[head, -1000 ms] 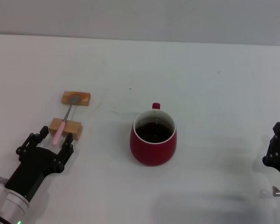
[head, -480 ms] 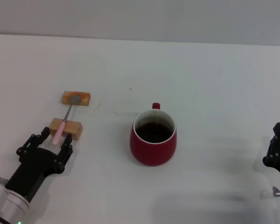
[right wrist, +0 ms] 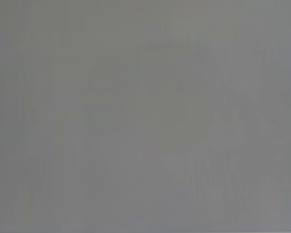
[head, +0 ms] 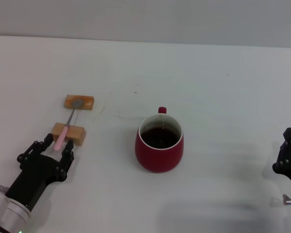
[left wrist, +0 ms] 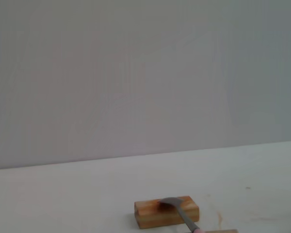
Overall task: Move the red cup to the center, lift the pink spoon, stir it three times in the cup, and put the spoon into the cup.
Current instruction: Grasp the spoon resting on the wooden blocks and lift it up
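Red cup [head: 159, 143] stands upright on the white table [head: 223, 87], dark liquid inside, small handle pointing toward the far edge. Bare tabletop on every side of it, widest toward the far edge and to the right.

Left of the cup, well apart: two tan wooden blocks. Far block [head: 79, 102] carries the spoon's grey bowl; near block [head: 68, 132] carries the handle. Pink spoon [head: 64, 133] bridges them, its pink end jutting past the near block toward the robot.

Left gripper [head: 52, 149] sits left of the cup and nearer the robot, fingers part open, one either side of the spoon's pink tip, not closed on it. Left wrist view shows the far block and the spoon's neck at the frame edge.

Right gripper [head: 290, 145] is parked far right of the cup at the table's right edge; cannot tell its finger state.
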You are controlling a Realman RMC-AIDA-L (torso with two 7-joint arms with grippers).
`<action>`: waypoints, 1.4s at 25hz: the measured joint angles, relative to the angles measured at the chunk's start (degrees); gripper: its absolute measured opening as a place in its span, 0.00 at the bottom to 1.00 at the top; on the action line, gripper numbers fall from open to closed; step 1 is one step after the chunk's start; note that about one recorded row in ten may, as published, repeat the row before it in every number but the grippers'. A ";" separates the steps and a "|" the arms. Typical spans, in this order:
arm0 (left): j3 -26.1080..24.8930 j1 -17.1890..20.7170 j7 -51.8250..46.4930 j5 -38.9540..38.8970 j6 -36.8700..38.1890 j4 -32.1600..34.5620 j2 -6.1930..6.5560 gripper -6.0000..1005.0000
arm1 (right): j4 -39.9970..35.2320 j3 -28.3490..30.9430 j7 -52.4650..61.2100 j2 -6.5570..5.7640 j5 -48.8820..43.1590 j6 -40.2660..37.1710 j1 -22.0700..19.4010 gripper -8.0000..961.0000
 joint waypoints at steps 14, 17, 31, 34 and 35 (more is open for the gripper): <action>0.00 -0.07 0.00 0.00 0.26 -0.31 0.00 0.50 | 0.00 -0.26 0.09 0.09 -0.06 -0.06 0.34 0.01; 0.00 0.02 0.00 0.00 0.25 -0.31 0.00 0.50 | 0.00 -0.26 0.17 0.09 -0.08 0.02 0.34 0.01; 0.06 0.59 0.00 0.00 0.38 -0.31 0.00 0.50 | 0.17 -0.32 0.16 0.01 -0.10 -0.12 0.26 0.01; 0.10 0.69 0.00 0.00 0.41 -0.31 0.00 0.50 | 0.18 -0.34 0.13 0.00 -0.10 -0.12 0.24 0.01; 0.10 0.69 0.00 0.00 0.41 -0.31 0.00 0.50 | 0.18 -0.34 0.12 0.00 -0.10 -0.12 0.24 0.01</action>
